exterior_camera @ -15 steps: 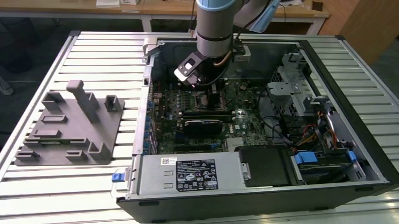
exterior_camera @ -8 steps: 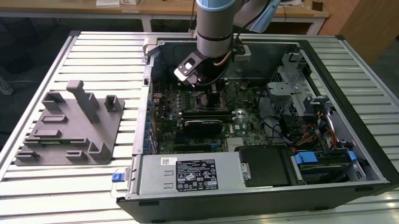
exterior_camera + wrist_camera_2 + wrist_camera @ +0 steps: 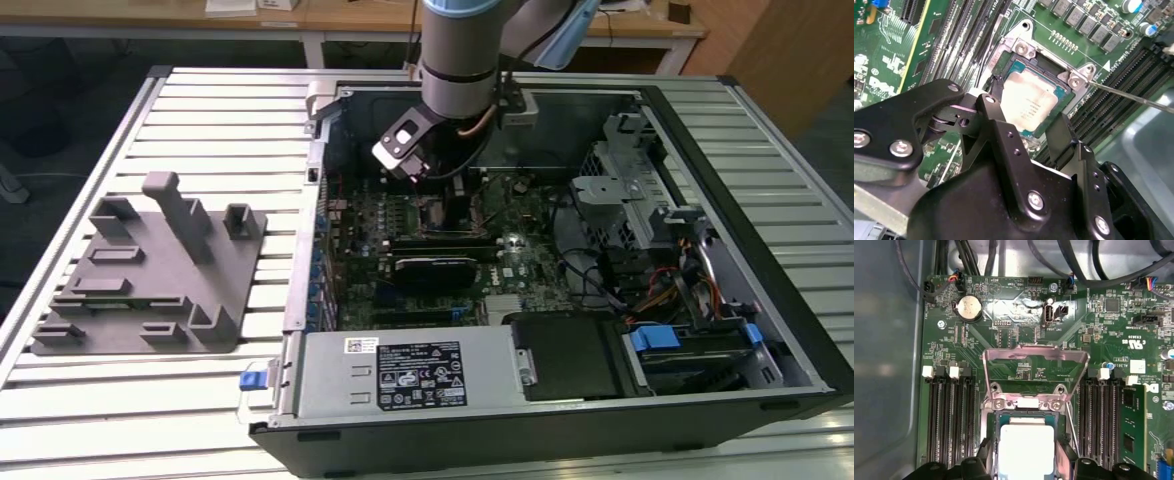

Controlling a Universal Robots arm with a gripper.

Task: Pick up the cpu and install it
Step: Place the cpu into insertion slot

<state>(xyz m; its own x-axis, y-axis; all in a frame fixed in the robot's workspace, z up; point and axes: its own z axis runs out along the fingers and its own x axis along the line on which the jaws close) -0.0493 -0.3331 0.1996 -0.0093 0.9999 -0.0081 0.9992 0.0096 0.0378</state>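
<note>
The cpu (image 3: 1030, 102), a small square chip with a pale silver top, lies flat in the motherboard socket (image 3: 1013, 64) inside the computer case. In both wrist views my gripper (image 3: 1029, 111) straddles it, one black finger (image 3: 995, 95) on each side, close to its edges. A thin strip of socket shows between the cpu (image 3: 1026, 445) and one finger (image 3: 985, 452), so my gripper (image 3: 1025, 460) stands open. The socket's metal load plate (image 3: 1036, 357) is tipped up. In the exterior view my gripper (image 3: 434, 185) reaches down into the case.
The open computer case (image 3: 747, 130) lies on a slatted table, with a power supply (image 3: 400, 375) at its near wall. A grey fixture (image 3: 147, 270) sits on the exterior view's left. Memory slots (image 3: 949, 415) and a memory stick (image 3: 1131, 420) flank the socket. A thin lever (image 3: 1134, 95) sticks out beside it.
</note>
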